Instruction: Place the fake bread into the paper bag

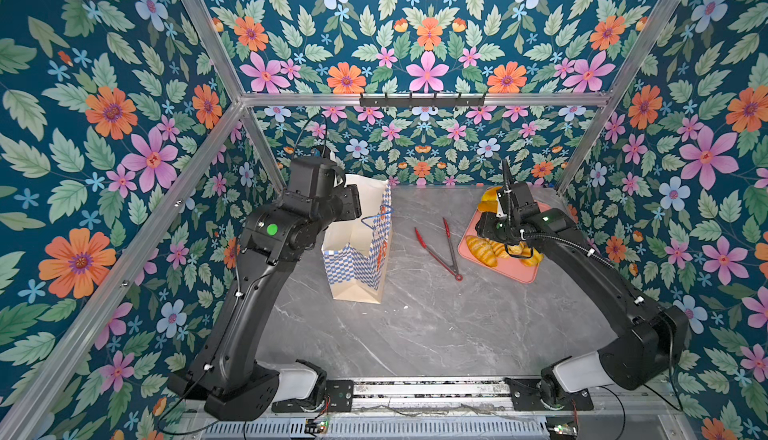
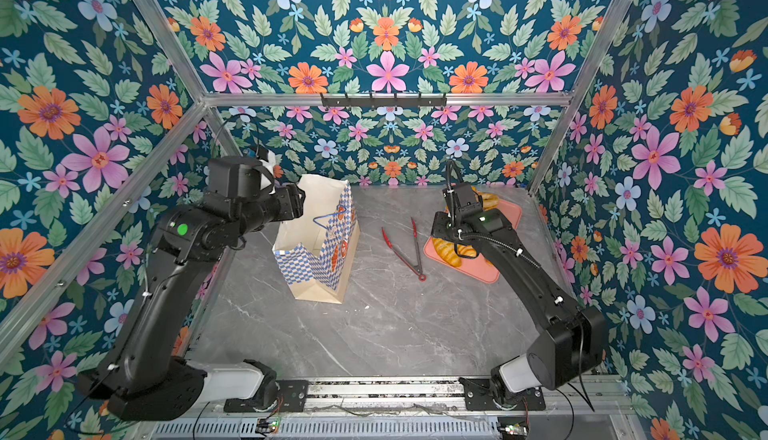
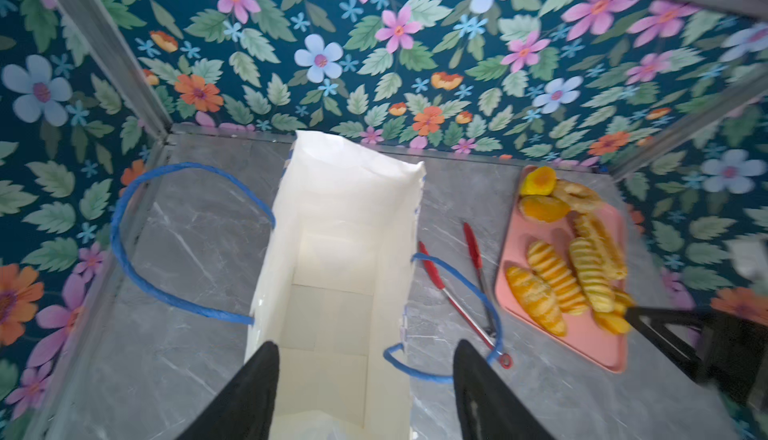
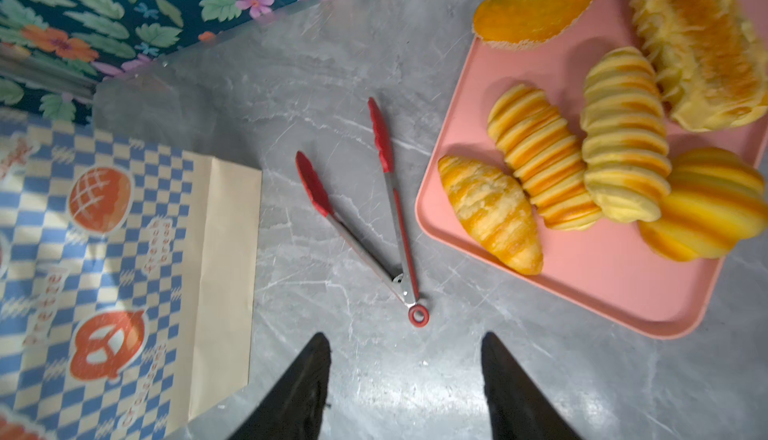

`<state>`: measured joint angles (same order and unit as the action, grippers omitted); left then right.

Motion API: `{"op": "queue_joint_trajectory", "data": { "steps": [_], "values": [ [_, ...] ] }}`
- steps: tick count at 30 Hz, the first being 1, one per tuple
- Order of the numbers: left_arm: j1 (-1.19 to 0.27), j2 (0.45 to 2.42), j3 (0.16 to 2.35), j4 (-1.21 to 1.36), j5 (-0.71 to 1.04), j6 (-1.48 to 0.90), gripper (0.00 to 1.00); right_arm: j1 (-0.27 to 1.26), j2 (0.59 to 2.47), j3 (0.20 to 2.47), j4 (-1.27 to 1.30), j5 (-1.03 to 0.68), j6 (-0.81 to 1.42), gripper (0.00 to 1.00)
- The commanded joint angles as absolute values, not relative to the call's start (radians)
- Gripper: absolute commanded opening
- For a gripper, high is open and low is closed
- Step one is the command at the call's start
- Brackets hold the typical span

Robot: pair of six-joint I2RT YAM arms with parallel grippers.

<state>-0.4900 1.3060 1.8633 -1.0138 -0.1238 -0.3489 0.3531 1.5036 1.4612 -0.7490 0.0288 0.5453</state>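
Cream paper checked in blue and white stands upright on the grey marble table (image 1: 415,334). It is the paper bag (image 1: 357,251), with its mouth open and its blue cord handles flopped outward on either side. My left gripper (image 3: 365,346) hovers over that mouth, fingers spread apart with nothing between them, and the wrist view looks at a slant down to the bag's pale floor.

What I can see of the fake bread (image 3: 552,272) lies on the pink tray (image 4: 602,292) at the table's far right, well apart from the bag. Ridged loaves lie side by side and touching, with a croissant-shaped piece (image 4: 490,213) just beside them near the tray's edge. The round orange buns and a ring sit at the far end.

My right gripper (image 4: 405,336) hangs well above the table by the tray's side nearest the tongs (image 4: 374,209), released and gripping nothing. Those red-tipped tongs lie open in a V on the marble between bag and tray, touching neither.
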Motion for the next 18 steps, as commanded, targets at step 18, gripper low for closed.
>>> {"op": "queue_joint_trajectory", "data": {
  "steps": [18],
  "values": [
    [-0.949,1.405,1.439,-0.434,-0.124,-0.541,0.62,0.276,2.203,2.093,-1.005,0.077,0.572,0.38]
  ]
}}
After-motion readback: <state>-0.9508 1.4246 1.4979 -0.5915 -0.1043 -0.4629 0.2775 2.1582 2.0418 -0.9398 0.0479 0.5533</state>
